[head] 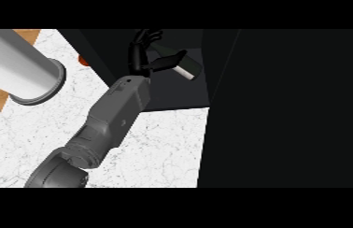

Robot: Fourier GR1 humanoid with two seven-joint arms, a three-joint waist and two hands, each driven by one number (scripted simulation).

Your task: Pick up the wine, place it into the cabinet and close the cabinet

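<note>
We are holding the wine [186, 70] inside the dark cabinet [176, 95] with our left hand [143, 52], its thumb curling over it (pale end pointing down-right), forearm stretching across the white counter [162, 150].

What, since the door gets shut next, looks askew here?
The wine bottle inside the cabinet is tilted, not upright, its pale end pointing lower right, with the left hand curled round it. Nothing else stands out.

Narrow cabinet opening [180, 94] beside black door [276, 105] at right, left hand [141, 54] and wine [186, 71] inside; grey cylinder [27, 63] leftward.
</note>
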